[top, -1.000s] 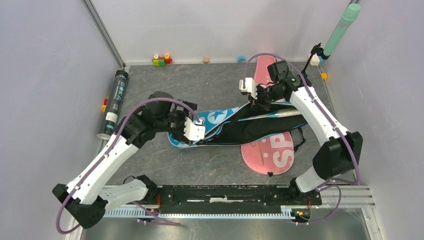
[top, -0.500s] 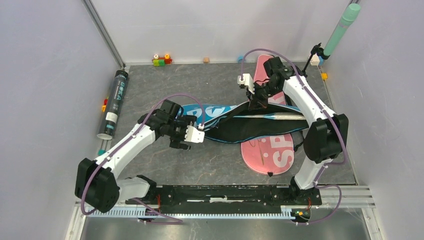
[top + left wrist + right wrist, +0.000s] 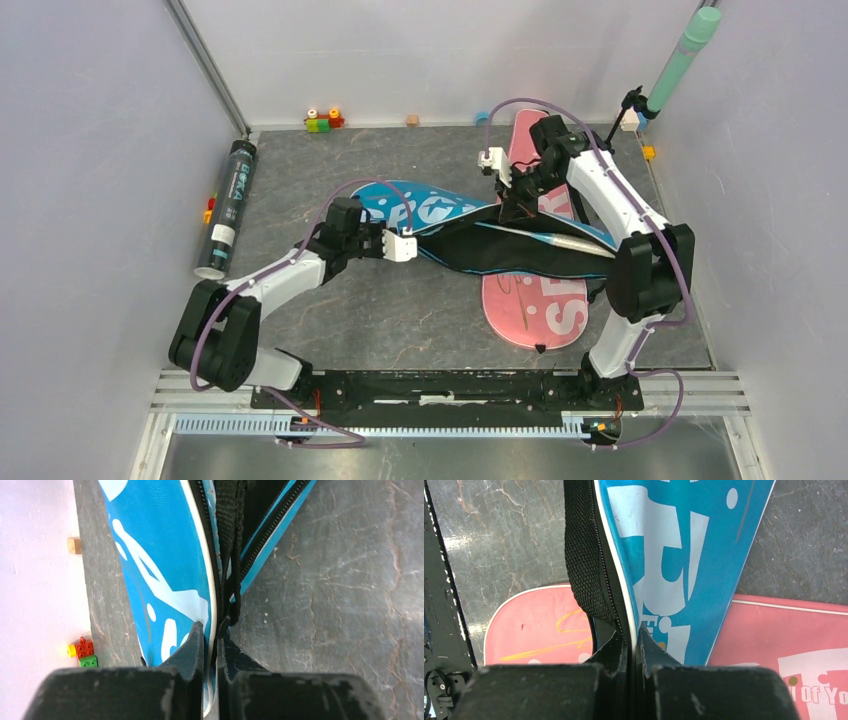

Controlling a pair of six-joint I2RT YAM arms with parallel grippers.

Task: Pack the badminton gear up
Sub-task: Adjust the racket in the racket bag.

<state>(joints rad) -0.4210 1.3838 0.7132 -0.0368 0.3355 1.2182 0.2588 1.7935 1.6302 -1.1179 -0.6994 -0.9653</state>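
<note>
The blue racket bag (image 3: 430,212) lies unzipped across the middle of the table, its black inside showing. A pale racket handle (image 3: 568,242) rests in that opening. My left gripper (image 3: 405,246) is shut on the bag's white-piped near edge (image 3: 212,632), beside the black strap (image 3: 230,540). My right gripper (image 3: 506,203) is shut on the edge of the upper flap (image 3: 633,630) and holds it raised. The pink racket bag (image 3: 530,305) lies under the blue one, also visible in the right wrist view (image 3: 534,625). The dark tube (image 3: 228,205) lies by the left wall.
Toy blocks (image 3: 322,120) and a small wooden cube (image 3: 411,120) sit along the back wall. A black tripod stand (image 3: 632,105) with a green cylinder (image 3: 682,58) is in the back right corner. A yellow block (image 3: 649,152) is near it. The arm rail (image 3: 450,388) runs along the near edge.
My left gripper went from open to shut on the blue bag's edge, and that arm came down. The bag's left end shifted toward the back wall. The right gripper kept its grip.
</note>
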